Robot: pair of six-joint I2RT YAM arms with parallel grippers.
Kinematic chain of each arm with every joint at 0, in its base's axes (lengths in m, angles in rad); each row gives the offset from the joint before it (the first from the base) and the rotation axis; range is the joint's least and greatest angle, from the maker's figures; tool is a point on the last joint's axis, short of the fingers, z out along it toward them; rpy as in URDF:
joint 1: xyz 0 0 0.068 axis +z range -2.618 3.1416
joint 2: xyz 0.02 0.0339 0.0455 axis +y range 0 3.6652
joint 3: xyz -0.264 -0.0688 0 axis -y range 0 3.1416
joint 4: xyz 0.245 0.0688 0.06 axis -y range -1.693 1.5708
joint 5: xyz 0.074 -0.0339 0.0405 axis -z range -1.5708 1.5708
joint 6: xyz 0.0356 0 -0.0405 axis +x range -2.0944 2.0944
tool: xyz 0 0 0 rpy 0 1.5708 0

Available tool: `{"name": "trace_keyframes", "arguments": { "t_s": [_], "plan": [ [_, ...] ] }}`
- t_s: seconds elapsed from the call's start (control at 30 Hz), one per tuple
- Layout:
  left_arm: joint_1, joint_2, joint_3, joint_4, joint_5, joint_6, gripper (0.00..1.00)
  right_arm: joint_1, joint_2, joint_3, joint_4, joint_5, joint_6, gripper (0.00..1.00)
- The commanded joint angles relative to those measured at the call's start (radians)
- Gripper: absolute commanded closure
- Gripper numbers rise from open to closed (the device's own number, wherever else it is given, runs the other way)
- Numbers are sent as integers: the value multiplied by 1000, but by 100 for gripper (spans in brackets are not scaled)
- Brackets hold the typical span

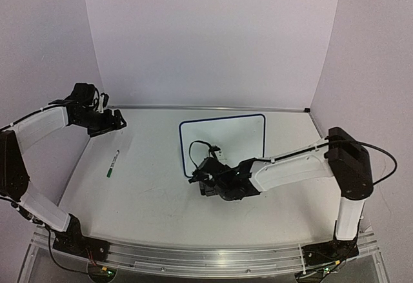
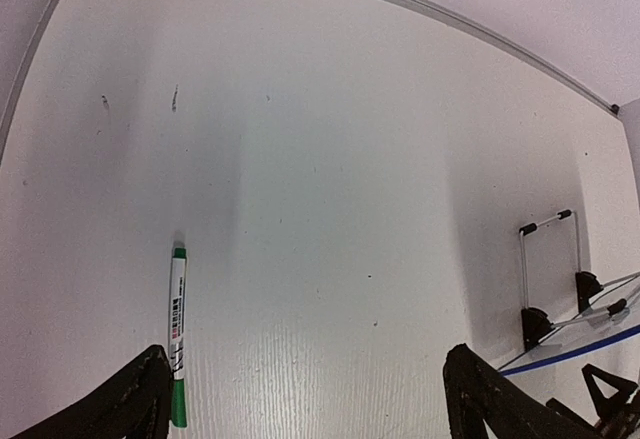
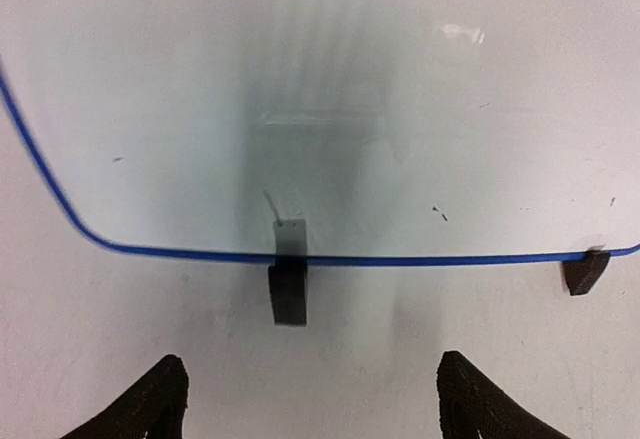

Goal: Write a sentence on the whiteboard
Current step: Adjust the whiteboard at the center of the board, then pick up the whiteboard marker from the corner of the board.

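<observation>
The whiteboard stands at the table's middle, white with a thin blue border, and its face shows no sentence. My right gripper is low at its near left corner, open and empty. In the right wrist view the board's blue lower edge runs across just beyond my right gripper, with two black stand feet under it. A green-capped marker lies on the table to the left. My left gripper hovers open at the far left; its view has the marker beside the left finger.
The table's back edge strip meets the white backdrop wall. The left wrist view catches the board's wire stand and blue edge at right. Both arm bases sit on the metal rail along the near edge.
</observation>
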Motion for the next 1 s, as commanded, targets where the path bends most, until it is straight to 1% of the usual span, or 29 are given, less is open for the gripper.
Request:
{"name": "trace_keyframes", "arguments": {
  "t_s": [0.0,0.03,0.07,0.13,0.23,0.33,0.4,0.5,0.6,0.67,0.73,0.77,0.97],
  "plan": [
    [5,-116,-92,-28,-149,-60,7,7,-192,-103,7,-87,-48,11],
    [5,-135,-139,-26,-179,-73,7,5,-232,-126,8,-98,-68,6],
    [5,-155,-174,-22,-200,-86,7,2,-280,-145,10,-115,-100,3],
    [5,-181,-242,-20,-249,-112,7,-19,-354,-179,12,-174,-155,2],
    [5,-167,-301,-32,-284,-135,7,-86,-445,-230,21,-336,-224,2],
    [5,-120,-326,-49,-292,-149,6,-188,-533,-279,49,-486,-285,2],
    [6,-94,-336,-42,-290,-152,7,-289,-583,-324,79,-623,-298,2],
    [7,-47,-328,-36,-280,-143,16,-412,-646,-375,113,-755,-306,2],
    [7,18,-309,-31,-257,-121,27,-499,-680,-401,121,-822,-305,2],
    [7,76,-281,-46,-260,-101,38,-538,-688,-412,123,-845,-305,2],
    [7,125,-253,-74,-278,-89,50,-555,-692,-416,125,-858,-303,3],
    [6,138,-243,-80,-287,-84,55,-559,-694,-416,127,-861,-302,3],
    [7,165,-220,-71,-300,-47,62,-560,-713,-433,134,-853,-287,3]
  ]
}}
